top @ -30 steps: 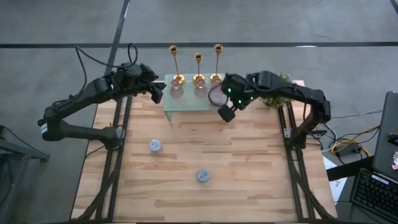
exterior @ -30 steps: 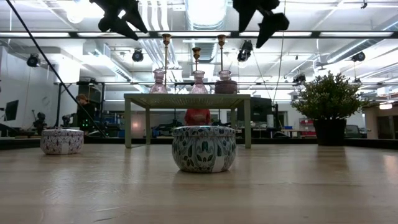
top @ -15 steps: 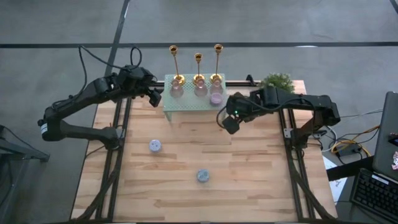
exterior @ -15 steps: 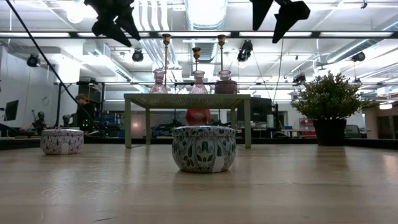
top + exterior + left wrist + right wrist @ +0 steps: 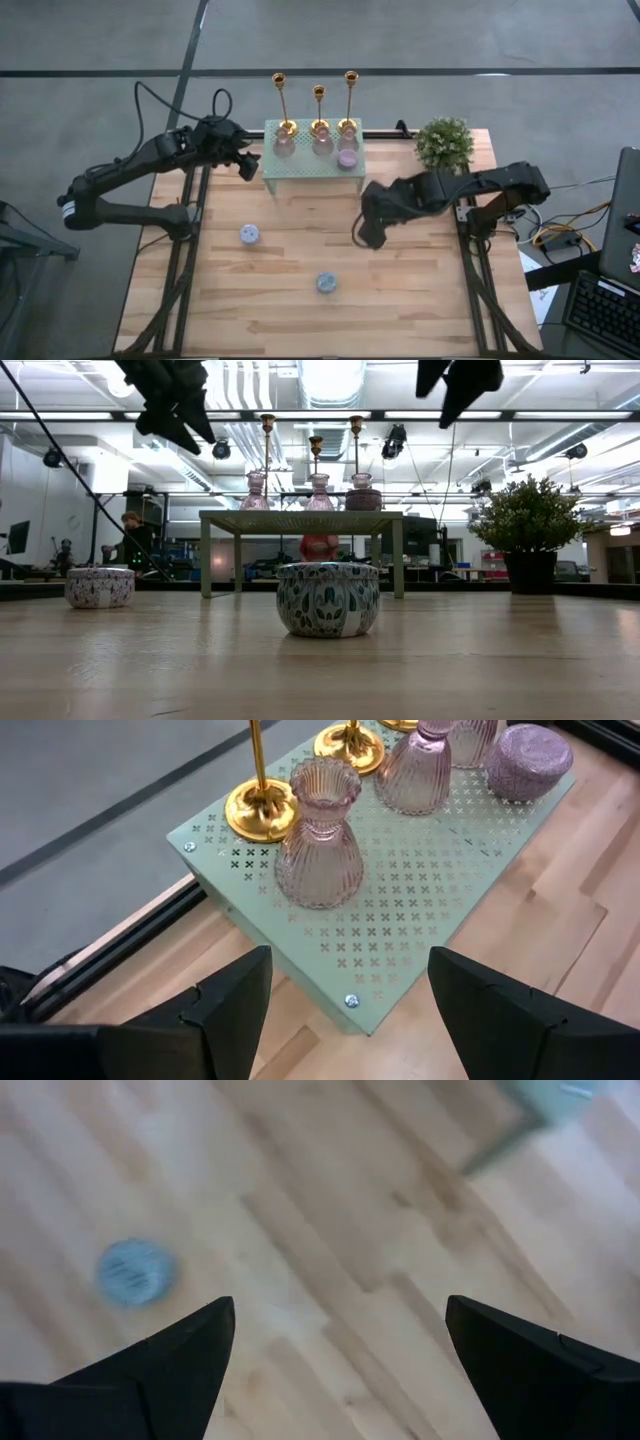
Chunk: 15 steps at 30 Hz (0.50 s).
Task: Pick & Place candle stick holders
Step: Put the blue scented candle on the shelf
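a robotics lab or open workshop hall. in the low view, long ceiling light strips (image 5: 330,415) and exposed ducts (image 5: 240,390) fill the top of the frame, with workstations and a seated person (image 5: 131,540) at middle left. the high view's right edge shows a keyboard (image 5: 603,312) and loose cables (image 5: 560,235) on grey concrete floor (image 5: 90,110).

The candle stick holders (image 5: 262,808) lose their stems and cups past the left wrist view's edge.
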Each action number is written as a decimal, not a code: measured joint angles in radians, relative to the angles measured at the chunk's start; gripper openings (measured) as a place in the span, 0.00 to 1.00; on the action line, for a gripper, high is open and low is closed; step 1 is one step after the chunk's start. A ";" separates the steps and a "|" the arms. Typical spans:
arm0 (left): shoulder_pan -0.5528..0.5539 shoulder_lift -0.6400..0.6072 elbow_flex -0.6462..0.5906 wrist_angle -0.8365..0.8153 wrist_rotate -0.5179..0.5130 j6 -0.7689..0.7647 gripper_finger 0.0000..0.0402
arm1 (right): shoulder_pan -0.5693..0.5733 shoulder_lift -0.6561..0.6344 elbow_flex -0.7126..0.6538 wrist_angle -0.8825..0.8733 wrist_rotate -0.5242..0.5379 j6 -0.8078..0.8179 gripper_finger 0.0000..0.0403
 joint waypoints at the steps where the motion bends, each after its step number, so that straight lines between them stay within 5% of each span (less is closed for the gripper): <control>1: 0.000 -0.004 -0.004 0.002 0.000 -0.003 0.68 | 0.018 0.000 -0.009 0.032 -0.010 -0.027 0.89; 6: 0.000 -0.019 -0.016 0.020 0.000 -0.007 0.68 | 0.096 0.028 -0.053 0.214 -0.101 -0.241 0.89; 15: 0.000 -0.036 -0.017 0.029 -0.001 -0.007 0.68 | 0.163 0.146 -0.085 0.395 -0.103 -0.565 0.89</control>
